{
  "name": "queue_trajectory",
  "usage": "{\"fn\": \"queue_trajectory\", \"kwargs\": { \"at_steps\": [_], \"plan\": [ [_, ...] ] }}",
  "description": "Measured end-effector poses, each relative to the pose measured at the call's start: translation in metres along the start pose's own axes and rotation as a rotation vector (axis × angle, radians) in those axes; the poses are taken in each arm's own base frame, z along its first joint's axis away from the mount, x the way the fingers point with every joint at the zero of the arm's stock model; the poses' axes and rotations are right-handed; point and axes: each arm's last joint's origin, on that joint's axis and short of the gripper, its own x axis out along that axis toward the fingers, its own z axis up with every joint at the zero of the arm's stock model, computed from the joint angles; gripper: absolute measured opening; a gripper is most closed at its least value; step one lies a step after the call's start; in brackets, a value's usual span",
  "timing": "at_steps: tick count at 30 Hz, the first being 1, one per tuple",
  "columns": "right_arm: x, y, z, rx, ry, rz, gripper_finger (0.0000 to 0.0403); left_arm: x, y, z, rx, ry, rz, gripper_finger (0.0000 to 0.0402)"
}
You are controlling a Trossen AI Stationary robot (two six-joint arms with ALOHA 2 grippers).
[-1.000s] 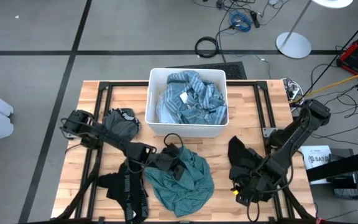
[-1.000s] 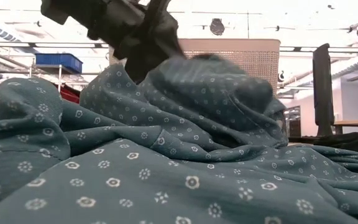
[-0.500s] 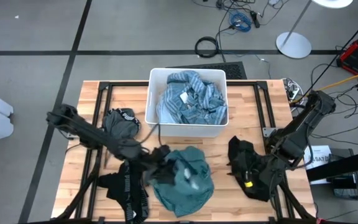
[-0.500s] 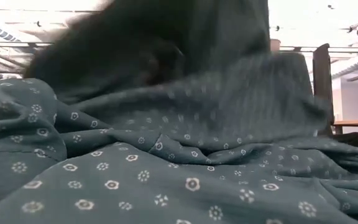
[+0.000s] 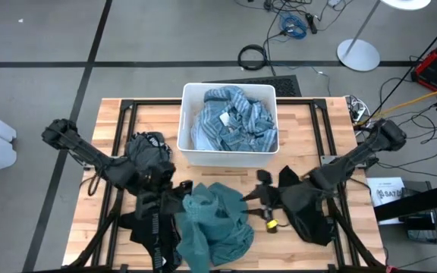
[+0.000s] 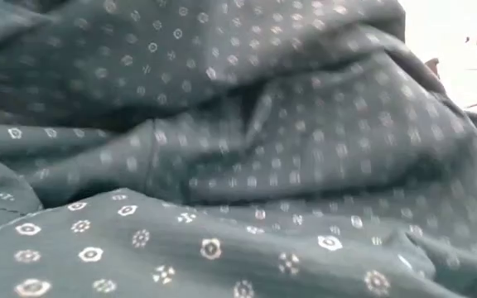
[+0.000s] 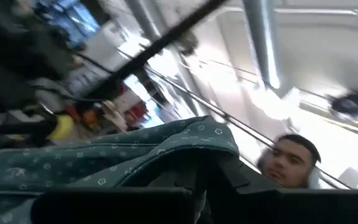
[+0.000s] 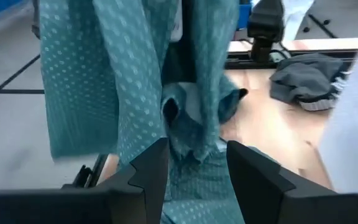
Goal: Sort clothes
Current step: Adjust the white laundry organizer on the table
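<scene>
The teal-green dotted garment (image 5: 217,221) lies bunched at the table's near middle and fills the low view (image 6: 238,165). My left gripper (image 5: 182,189) is at its left side, raised and shut on it. My right gripper (image 5: 255,196) stands open at the garment's right edge, where the cloth (image 8: 135,74) hangs just beyond its fingers; whether they touch it, I cannot tell. A black garment (image 5: 303,206) lies under my right arm. A black piece with white lettering (image 5: 155,227) lies at the near left, and a dark grey one (image 5: 147,152) behind it. My left gripper holds a fold of the teal-green garment (image 7: 194,134), which drapes over its fingertips. The fingers slant upward. The gripper's own body hides the exact place of contact. The held part is lifted, and the garment's lower part (image 5: 211,243) rests on the table.
A white bin (image 5: 190,155) at the far middle holds light blue clothes (image 5: 232,121). Black frame bars (image 5: 120,114) run along the tabletop. A person (image 7: 288,158) shows beyond the table in the left wrist view.
My left gripper has risen and gone toward the table's left, tipping from pointing down to slanting up, still shut on the teal-green garment; the cloth's held part is lifted and bunched. My right gripper has swung off the black garment toward the table's left, up to the teal-green garment.
</scene>
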Motion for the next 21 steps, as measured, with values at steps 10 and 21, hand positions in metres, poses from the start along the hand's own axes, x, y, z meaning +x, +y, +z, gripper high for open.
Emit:
{"fn": "queue_trajectory", "kwargs": {
  "at_steps": [10,21],
  "plan": [
    [0.073,-0.022,-0.021,0.103,0.008,0.079,0.015,-0.007,-0.023,-0.039,-0.366,0.416,-0.07,0.0021],
    [0.139,-0.024,-0.067,0.152,-0.022,0.223,0.015,-0.038,-0.015,-0.097,-0.615,0.796,0.408,0.0022]
  ]
}}
